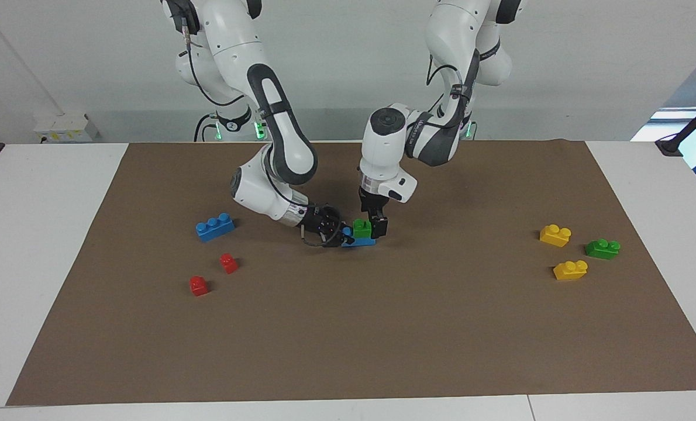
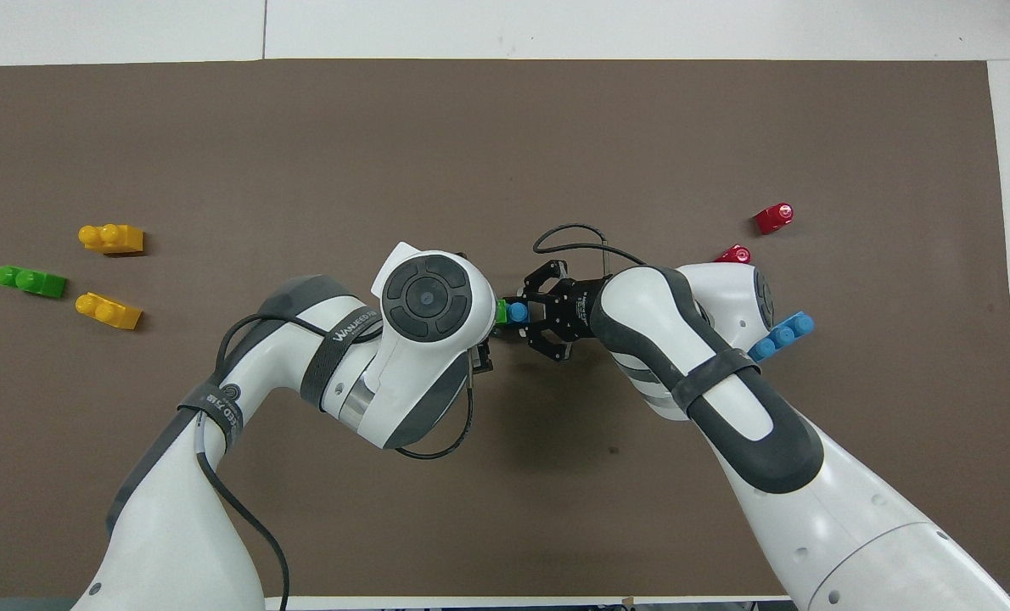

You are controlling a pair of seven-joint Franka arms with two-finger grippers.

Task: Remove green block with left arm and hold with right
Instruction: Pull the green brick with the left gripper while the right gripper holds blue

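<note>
Mid-mat, the green block (image 1: 361, 227) is sitting on a blue brick (image 1: 359, 240). The right gripper (image 1: 343, 235) is clamping shut on the blue brick's end from the side. The left gripper (image 1: 369, 227) is standing over the green block with fingers spread at its sides, contact seemingly made but hard to confirm.
</note>
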